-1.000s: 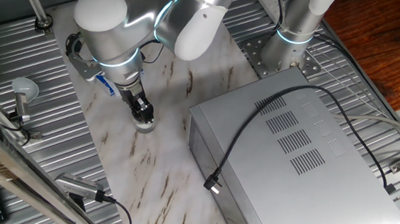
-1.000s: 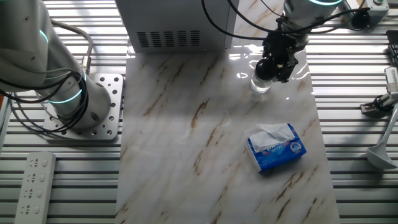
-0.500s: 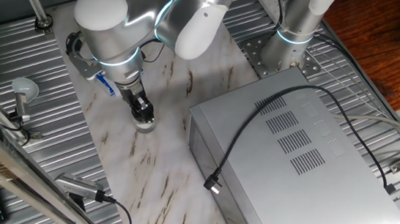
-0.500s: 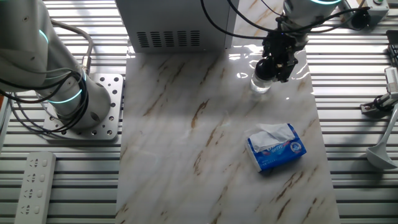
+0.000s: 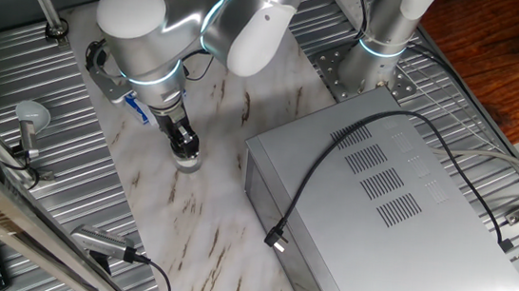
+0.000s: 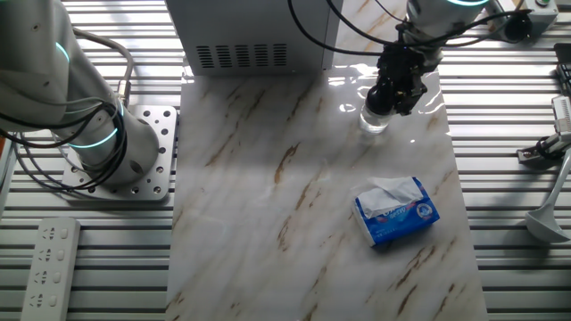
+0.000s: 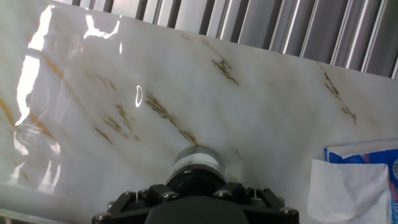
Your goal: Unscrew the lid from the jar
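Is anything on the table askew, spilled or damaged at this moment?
Nothing stands out. The jar stands upright on the marble table, with the gripper closed around the lid from above. No spill shows. The blue-and-white packet lies apart from them, slanted, its top torn open.

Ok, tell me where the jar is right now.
The jar stands upright on the marble tabletop directly under the gripper, between the grey metal box and the blue-and-white packet in the other fixed view.

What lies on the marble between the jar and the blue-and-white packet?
Nothing: bare marble separates the jar from the packet, clearest in the other fixed view.
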Available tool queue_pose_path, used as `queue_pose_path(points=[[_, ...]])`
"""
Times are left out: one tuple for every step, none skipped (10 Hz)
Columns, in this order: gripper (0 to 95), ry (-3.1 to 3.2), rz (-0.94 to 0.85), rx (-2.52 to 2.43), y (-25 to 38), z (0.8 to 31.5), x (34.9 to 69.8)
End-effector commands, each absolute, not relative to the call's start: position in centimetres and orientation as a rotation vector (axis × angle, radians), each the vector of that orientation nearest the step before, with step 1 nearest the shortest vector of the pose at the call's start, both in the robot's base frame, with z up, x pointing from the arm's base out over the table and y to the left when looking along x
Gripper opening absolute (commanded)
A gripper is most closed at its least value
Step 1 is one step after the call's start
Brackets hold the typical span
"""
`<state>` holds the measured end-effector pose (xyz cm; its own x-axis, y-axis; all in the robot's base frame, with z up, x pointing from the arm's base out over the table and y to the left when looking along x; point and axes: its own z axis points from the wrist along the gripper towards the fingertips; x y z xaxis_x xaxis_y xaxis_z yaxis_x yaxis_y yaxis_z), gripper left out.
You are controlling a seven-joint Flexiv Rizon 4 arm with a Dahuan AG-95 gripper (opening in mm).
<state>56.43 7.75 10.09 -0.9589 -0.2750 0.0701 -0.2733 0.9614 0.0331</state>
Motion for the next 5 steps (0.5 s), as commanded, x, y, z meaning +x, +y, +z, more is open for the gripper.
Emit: queue_pose_path(points=[[57.0,-3.039,-0.038,0.434,7.74,10.11,56.41],[57.0,-3.038,-0.038,0.445,7.74,10.11,56.41],[57.0,-3.032,-0.035,0.48,7.74,10.11,56.41],[57.0,-3.025,-0.038,0.535,7.74,10.11,56.41],[57.0,-3.017,-0.036,0.592,7.74,10.1,56.41]])
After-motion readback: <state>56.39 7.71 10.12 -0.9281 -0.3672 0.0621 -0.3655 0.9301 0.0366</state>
